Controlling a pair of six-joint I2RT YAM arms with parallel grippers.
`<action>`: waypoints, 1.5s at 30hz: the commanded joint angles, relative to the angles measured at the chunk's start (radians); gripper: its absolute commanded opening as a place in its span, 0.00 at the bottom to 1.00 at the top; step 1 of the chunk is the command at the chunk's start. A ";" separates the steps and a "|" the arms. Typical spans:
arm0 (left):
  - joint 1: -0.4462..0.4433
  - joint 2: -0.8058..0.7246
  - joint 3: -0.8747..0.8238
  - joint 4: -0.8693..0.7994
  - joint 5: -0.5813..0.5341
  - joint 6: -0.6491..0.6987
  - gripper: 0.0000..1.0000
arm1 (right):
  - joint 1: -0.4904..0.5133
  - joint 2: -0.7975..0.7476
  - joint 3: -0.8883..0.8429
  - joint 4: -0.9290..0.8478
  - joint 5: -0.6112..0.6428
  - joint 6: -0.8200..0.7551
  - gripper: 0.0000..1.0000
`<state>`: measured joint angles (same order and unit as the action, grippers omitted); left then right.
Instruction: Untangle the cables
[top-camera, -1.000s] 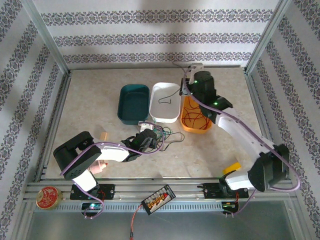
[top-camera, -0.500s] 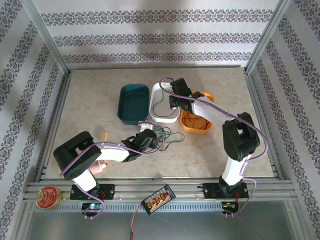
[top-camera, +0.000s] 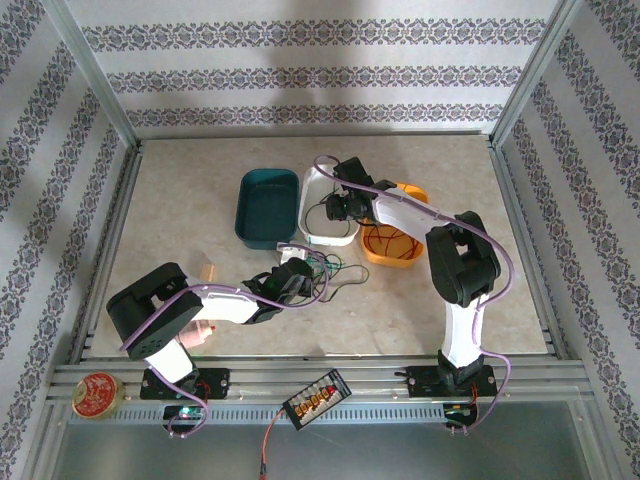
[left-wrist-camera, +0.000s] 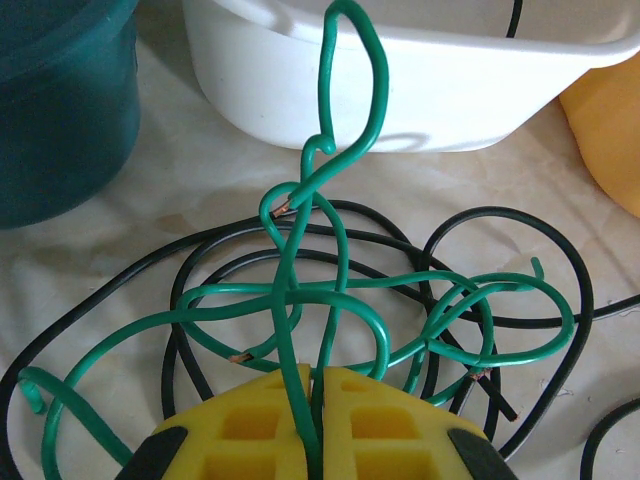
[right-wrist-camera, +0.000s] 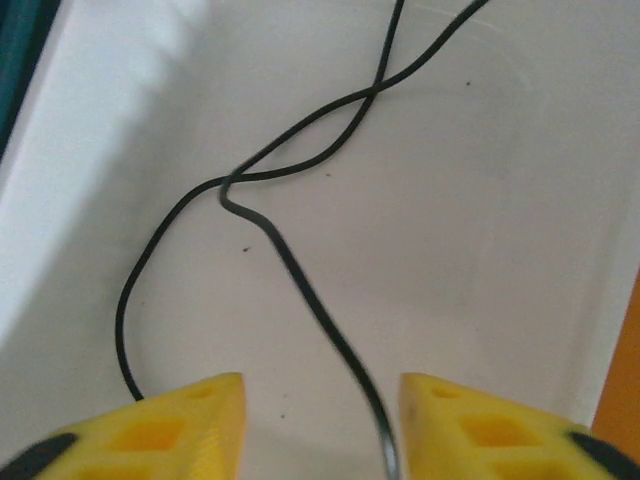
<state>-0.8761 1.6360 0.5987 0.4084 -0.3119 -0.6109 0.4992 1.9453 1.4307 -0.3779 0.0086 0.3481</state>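
Left gripper (left-wrist-camera: 315, 388): jaws clamped on the green cable (left-wrist-camera: 383, 85), right where its strands come together. The rest of the green cable fans out over the tabletop (top-camera: 180, 200), near its middle and just short of the white bin (top-camera: 312, 185), with one loop standing up against the bin wall. Judgement: the left arm is anchoring the knot so that the other strands can be drawn out of it.

Black loops (left-wrist-camera: 500, 211) lie flat on the tabletop under and around the green coils, crossing them at several points. They are not yet separated.

Right gripper (right-wrist-camera: 320, 395): jaws apart, hovering low over the white bin's floor. A single black cable (right-wrist-camera: 300, 287) lies in the bin, crossing itself twice. One run passes between the fingers without being pinched. Judgement: this strand is being dropped off here.

Red cables (top-camera: 385, 240) sit coiled in the orange bin (top-camera: 412, 264). The teal bin (top-camera: 268, 205) holds nothing visible. Judgement: the sort is one colour per bin, with teal meant for green.

Progress estimate: red done, black partly done, green still knotted. Risk: pulling the black loops may tighten the green knot.
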 joint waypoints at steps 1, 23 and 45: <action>-0.009 0.000 0.002 -0.029 -0.009 -0.003 0.00 | -0.011 -0.101 -0.016 0.000 -0.009 0.024 0.53; -0.009 0.022 0.032 -0.049 0.004 0.008 0.00 | 0.053 -0.702 -0.699 -0.035 -0.257 0.101 0.64; -0.009 0.012 0.019 -0.046 -0.014 -0.009 0.00 | 0.157 -0.424 -0.691 0.042 0.098 0.091 0.57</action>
<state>-0.8761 1.6440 0.6121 0.4007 -0.3092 -0.6109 0.6357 1.4960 0.7128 -0.3481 0.0055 0.4397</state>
